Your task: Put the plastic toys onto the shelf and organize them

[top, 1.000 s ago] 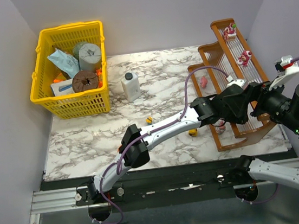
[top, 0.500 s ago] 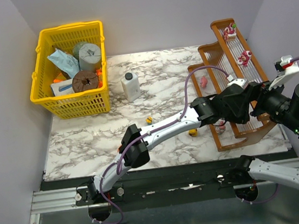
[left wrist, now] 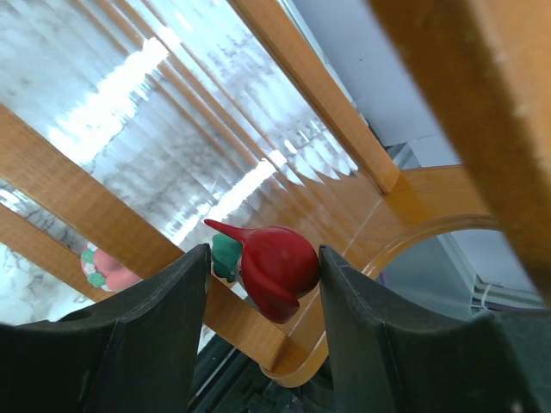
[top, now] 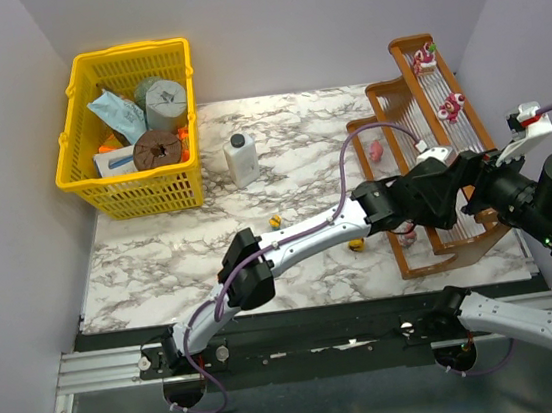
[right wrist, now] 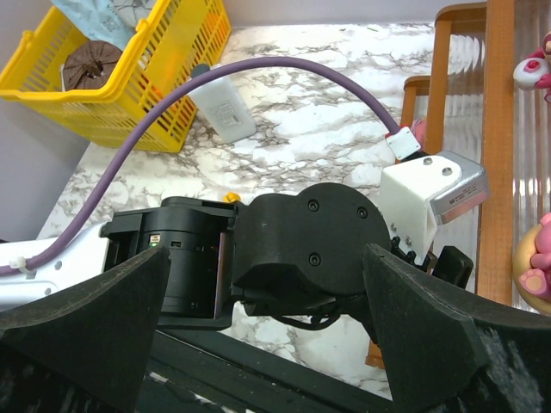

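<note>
Shelf (left wrist: 86, 198) rails crowd the left fingers (left wrist: 129, 344); red toy (left wrist: 280, 267) lies between them, grip not determinable. Right fingers (right wrist: 77, 318) spread empty behind left arm (right wrist: 301, 249).

On your table (top: 163, 271): basket (top: 144, 194), far left corner; bottle (top: 241, 158), just right of it; shelf (top: 434, 260), along the right edge. On the shelf you have two toys (top: 425, 57) at its far right, one behind the other, and another toy (left wrist: 275, 267) at the near end. Left of the shelf, more toys lie on the table, one just beside it.
</note>
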Controlling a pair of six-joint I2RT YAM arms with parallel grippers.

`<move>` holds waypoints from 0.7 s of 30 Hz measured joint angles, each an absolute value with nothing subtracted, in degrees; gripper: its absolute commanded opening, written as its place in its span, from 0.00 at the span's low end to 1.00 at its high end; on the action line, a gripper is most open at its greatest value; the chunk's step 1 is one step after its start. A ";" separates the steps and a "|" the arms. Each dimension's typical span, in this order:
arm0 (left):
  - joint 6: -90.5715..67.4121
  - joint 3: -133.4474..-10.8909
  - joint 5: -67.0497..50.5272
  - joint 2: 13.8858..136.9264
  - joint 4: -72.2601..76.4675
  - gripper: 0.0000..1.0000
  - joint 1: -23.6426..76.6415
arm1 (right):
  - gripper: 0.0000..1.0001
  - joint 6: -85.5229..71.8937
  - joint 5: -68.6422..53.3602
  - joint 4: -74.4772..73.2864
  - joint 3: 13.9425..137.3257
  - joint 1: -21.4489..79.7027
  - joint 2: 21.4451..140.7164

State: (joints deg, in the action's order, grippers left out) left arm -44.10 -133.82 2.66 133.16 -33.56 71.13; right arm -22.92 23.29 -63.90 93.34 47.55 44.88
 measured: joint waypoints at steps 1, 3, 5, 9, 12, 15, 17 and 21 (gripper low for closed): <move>-44.10 -133.36 2.96 132.94 -33.41 0.62 71.13 | 1.00 -22.90 23.29 -63.90 93.34 47.55 44.88; -44.10 -132.20 3.49 132.22 -33.08 0.64 71.16 | 1.00 -22.92 23.31 -63.90 93.34 47.55 44.88; -44.05 -131.24 4.14 131.33 -33.04 0.66 71.22 | 1.00 -22.92 23.33 -63.90 93.34 47.55 44.88; -43.90 -130.21 4.99 129.91 -32.80 0.68 71.22 | 1.00 -22.92 23.33 -63.90 93.34 47.55 44.88; -43.75 -129.99 5.37 129.32 -32.42 0.69 71.22 | 1.00 -22.92 23.33 -63.92 93.36 47.55 44.93; -43.68 -129.86 5.41 129.14 -32.14 0.69 71.24 | 1.00 -22.92 23.33 -63.92 93.38 47.55 45.04; -43.68 -129.49 5.48 128.92 -32.08 0.69 71.22 | 1.00 -22.92 23.33 -63.94 93.38 47.55 45.12; -43.68 -127.81 5.80 128.01 -31.64 0.68 71.24 | 1.00 -22.90 23.33 -63.94 93.49 47.55 45.30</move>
